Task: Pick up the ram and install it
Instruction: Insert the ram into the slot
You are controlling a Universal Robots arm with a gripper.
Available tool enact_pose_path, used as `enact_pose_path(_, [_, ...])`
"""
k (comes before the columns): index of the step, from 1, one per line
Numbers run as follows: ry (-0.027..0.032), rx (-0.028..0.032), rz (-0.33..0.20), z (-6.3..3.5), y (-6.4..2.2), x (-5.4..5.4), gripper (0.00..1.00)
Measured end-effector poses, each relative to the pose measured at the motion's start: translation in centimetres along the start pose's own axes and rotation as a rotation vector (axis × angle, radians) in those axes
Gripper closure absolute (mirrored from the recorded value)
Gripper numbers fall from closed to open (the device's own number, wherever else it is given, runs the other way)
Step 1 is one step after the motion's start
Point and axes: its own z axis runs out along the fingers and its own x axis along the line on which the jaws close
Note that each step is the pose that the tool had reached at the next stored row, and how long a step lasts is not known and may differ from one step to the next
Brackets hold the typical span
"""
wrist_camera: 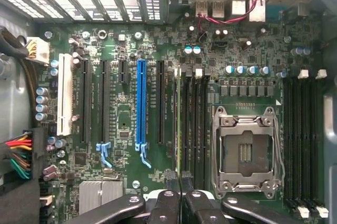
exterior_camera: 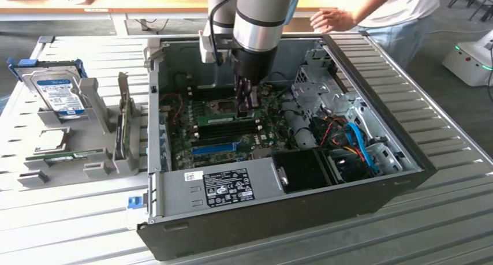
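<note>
The open computer case (exterior_camera: 385, 178) lies on the slatted table with its motherboard (wrist_camera: 121, 124) facing up. My gripper (exterior_camera: 246, 109) reaches down into the case over the black memory slots (wrist_camera: 196, 119) beside the CPU socket (wrist_camera: 246, 150). Its fingers (wrist_camera: 169, 182) stand close together, shut on the ram (wrist_camera: 177, 119). I see the ram edge-on as a thin greenish strip that runs along the slot line. From outside, the ram (exterior_camera: 223, 119) is a green strip at the slots, right under the fingers. I cannot tell whether it is seated in the slot.
A parts fixture (exterior_camera: 100, 167) at the exterior view's left holds a silver hard drive (exterior_camera: 60, 94) with a blue label and another green stick (exterior_camera: 73, 156). A long blue slot (wrist_camera: 141, 103) lies beside the memory slots. A person's hand (exterior_camera: 331, 19) is at the table's far side.
</note>
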Motion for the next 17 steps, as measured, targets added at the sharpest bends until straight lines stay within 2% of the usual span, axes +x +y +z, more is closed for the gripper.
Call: enact_pose_path(17, [-0.0001,0.0000,0.000,1.61,-0.05,0.0,0.88])
